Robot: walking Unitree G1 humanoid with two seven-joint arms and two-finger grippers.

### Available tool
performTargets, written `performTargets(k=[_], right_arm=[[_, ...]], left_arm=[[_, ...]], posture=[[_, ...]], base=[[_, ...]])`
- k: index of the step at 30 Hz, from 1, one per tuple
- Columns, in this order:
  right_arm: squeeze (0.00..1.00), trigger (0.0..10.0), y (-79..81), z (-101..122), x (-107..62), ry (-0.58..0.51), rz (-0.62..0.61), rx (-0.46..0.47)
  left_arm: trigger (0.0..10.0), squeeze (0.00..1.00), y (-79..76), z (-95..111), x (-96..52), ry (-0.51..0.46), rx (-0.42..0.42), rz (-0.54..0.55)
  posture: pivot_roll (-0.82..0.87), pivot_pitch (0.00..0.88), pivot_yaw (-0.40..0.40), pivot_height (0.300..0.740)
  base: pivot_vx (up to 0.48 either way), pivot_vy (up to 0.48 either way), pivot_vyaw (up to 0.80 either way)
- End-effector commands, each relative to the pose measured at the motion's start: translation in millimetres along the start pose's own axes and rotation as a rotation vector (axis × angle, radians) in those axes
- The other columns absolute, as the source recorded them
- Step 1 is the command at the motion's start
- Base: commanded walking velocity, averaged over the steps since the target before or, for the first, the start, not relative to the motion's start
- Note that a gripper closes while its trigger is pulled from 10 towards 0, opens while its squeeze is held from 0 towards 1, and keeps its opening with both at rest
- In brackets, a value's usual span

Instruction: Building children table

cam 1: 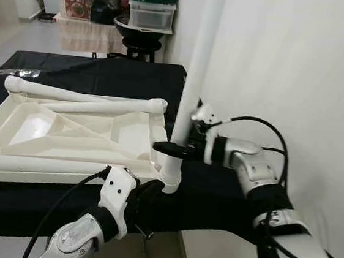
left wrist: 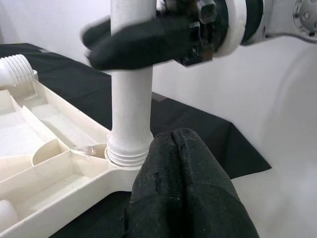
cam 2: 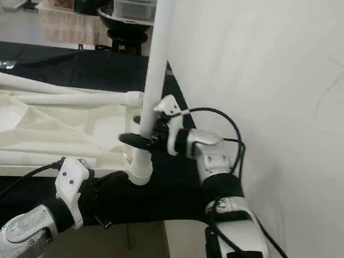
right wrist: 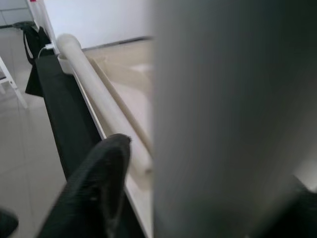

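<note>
A white plastic children's tabletop (cam 1: 67, 131) lies upside down on a black cloth, its ribbed underside facing up. One white tubular leg (cam 1: 191, 88) stands upright in the corner socket nearest the wall. Two loose legs (cam 1: 83, 98) lie crossed over the far edge, and another leg (cam 1: 33, 165) lies along the near edge.

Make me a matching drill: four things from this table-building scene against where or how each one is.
1. upright leg
2. right gripper
3. left gripper
4. green-lidded container

A. in the background, beyond the black cloth
B. fingers together, near the tabletop's corner
C. standing in the tabletop's corner socket
D. open around the leg

1-C, 2-D, 3-B, 4-A
</note>
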State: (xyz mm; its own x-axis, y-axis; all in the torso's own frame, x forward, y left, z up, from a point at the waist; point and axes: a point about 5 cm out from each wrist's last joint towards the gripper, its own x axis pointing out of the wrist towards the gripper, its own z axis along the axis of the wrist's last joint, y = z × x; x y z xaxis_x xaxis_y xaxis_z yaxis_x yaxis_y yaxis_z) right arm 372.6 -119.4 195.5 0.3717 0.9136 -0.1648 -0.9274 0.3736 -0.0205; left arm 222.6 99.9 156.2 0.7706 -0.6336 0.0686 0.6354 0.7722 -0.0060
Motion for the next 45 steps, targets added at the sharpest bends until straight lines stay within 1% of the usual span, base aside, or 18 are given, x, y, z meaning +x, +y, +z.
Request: performTargets(k=[1,7,15,16,17,19,23,29,30,33,34,38,40,41,42,43,44,45], right_arm=[[0.00,0.0,1.8,-4,0.0,-0.003,0.032,0.009],[0.00,0.0,-0.6,-7,-9.8,-0.025,0.016,0.003],[0.00,0.0,5.1,-21,-14.4,-0.032,-0.153,0.028],[0.00,0.0,2.9,-33,-7.8,0.004,-0.439,0.070],[0.00,0.0,2.9,-33,-7.8,0.004,-0.439,0.070],[0.00,0.0,46.2,-58,15.6,0.021,-0.806,0.222],[0.00,0.0,63.8,-61,29.4,0.008,-0.822,0.241],[0.00,0.0,34.5,-54,24.6,0.006,-0.841,0.175],[0.00,10.0,30.9,-52,21.9,0.015,-0.862,0.162],[0.00,10.0,30.1,-47,21.0,0.035,-0.850,0.135],[1.00,10.0,33.7,-42,23.4,0.046,-0.793,0.116],[1.00,10.0,34.8,-34,26.4,0.035,-0.686,0.097],[0.99,10.0,27.0,-14,24.9,-0.045,-0.516,0.026],[0.75,10.0,24.0,-5,22.3,-0.072,-0.437,-0.022],[0.75,10.0,24.0,-5,22.3,-0.072,-0.437,-0.022],[0.18,10.0,21.7,1,19.1,-0.081,-0.362,-0.060],[0.00,10.0,20.2,5,15.7,-0.066,-0.277,-0.111],[0.00,10.0,20.2,5,15.7,-0.066,-0.277,-0.111]], left_arm=[[10.0,0.00,-1.1,-1,0.3,-0.003,-0.004,0.002],[10.0,0.00,-1.8,0,-0.4,-0.004,-0.005,0.000],[10.0,0.00,-2.3,2,-2.1,-0.009,-0.004,0.000],[10.0,0.00,-2.4,3,-3.4,-0.009,-0.004,0.000],[10.0,0.00,-2.4,3,-3.4,-0.009,-0.004,0.000],[10.0,0.00,-1.1,4,-5.3,-0.007,-0.002,0.000],[10.0,0.00,-0.2,4,-4.6,-0.004,-0.004,-0.005],[10.0,0.00,0.1,3,-2.2,-0.007,-0.002,-0.001],[10.0,0.00,0.4,3,-2.0,-0.009,0.000,0.003],[10.0,0.00,0.7,3,-1.7,-0.009,0.001,0.008],[10.0,0.00,0.8,3,-1.6,-0.009,0.001,0.008],[10.0,0.00,1.0,3,-1.5,-0.007,0.000,0.006],[10.0,0.00,1.1,2,-1.2,-0.006,-0.002,0.005],[10.0,0.00,1.2,2,-1.1,-0.006,-0.002,0.005],[10.0,0.00,1.2,2,-1.1,-0.006,-0.002,0.005],[10.0,0.00,1.3,1,-1.1,-0.005,-0.002,0.006],[10.0,0.00,1.4,1,-1.0,-0.004,-0.002,0.006],[10.0,0.00,1.4,1,-1.0,-0.004,-0.002,0.006]], posture=[[-0.01,0.000,-0.102,0.740],[-0.01,0.000,-0.098,0.740],[-0.02,0.000,-0.105,0.740],[-0.02,0.000,-0.110,0.740],[-0.02,0.000,-0.110,0.740],[-0.04,0.006,-0.086,0.740],[-0.03,0.000,-0.093,0.740],[-0.03,0.000,-0.096,0.740],[-0.03,0.000,-0.096,0.740],[-0.03,0.000,-0.095,0.740],[-0.03,0.000,-0.095,0.740],[-0.02,0.000,-0.093,0.740],[-0.02,0.000,-0.092,0.740],[-0.02,0.000,-0.094,0.740],[-0.02,0.000,-0.094,0.740],[-0.02,0.000,-0.092,0.740],[-0.02,0.000,-0.093,0.740],[-0.02,0.000,-0.093,0.740]], base=[[0.000,0.000,0.00],[0.000,0.000,0.00],[0.000,0.000,0.00],[0.000,0.000,0.00],[0.000,0.000,0.00],[0.000,0.000,0.00],[0.000,0.000,0.00],[0.000,0.000,0.00],[0.000,0.000,0.00],[0.000,0.000,0.00],[0.000,0.000,0.00],[0.000,0.000,0.00],[0.000,0.000,0.00],[0.000,0.000,0.00],[0.000,0.000,0.00],[0.000,0.000,0.00],[0.000,0.000,0.00],[0.000,0.000,0.00]])
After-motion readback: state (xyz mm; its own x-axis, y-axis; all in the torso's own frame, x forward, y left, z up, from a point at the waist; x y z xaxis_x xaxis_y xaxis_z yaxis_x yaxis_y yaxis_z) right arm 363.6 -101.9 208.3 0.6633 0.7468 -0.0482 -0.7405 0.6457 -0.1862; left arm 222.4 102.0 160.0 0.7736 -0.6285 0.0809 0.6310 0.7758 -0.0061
